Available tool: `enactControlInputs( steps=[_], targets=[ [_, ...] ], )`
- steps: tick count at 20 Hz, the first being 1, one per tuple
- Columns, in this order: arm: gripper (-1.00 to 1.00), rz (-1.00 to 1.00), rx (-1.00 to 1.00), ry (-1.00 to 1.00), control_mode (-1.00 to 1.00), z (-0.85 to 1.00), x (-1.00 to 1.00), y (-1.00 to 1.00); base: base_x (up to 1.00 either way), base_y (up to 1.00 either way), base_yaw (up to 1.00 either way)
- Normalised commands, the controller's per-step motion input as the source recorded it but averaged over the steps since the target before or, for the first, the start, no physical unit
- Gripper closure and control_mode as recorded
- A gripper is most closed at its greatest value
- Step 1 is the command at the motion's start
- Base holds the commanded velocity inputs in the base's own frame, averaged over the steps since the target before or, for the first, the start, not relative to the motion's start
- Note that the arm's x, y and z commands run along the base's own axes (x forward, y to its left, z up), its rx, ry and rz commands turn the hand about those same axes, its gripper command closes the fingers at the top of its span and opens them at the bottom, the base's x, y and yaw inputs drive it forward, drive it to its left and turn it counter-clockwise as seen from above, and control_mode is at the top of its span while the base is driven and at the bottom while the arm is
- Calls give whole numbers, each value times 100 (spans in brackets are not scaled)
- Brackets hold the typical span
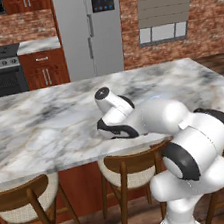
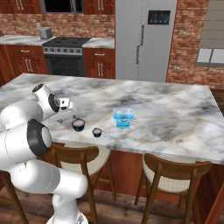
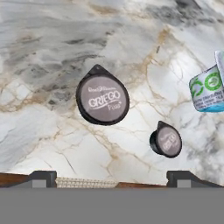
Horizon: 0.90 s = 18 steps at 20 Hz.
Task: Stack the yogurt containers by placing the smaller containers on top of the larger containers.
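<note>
Arm bent low over the marble worktop (image 1: 44,118) near its front edge in the left base view. Right base view: gripper (image 2: 70,114) beside the larger dark cup (image 2: 78,125), smaller dark cup (image 2: 97,132) next along the front edge, light blue tub (image 2: 123,118) further in, all apart. Hand view: jaws wide open, holding nothing; fingertips (image 3: 43,178) below both cups.

"GRIEGO" is printed on the lid of the wider dark cup (image 3: 102,101); lettering on the smaller cup (image 3: 166,140) cannot be read
</note>
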Motion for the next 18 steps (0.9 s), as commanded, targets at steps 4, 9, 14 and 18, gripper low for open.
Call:
enactControlInputs(
  steps=[4,9,14,18],
  targets=[
    [-100,0,0,0,-100,-17,15,0,0,0,0],
    [-100,0,0,1,-100,-16,12,0,0,0,0],
    [-100,0,0,0,-100,-17,8,0,0,0,0],
    [-100,-1,0,0,-100,-16,5,0,0,0,0]
  ],
)
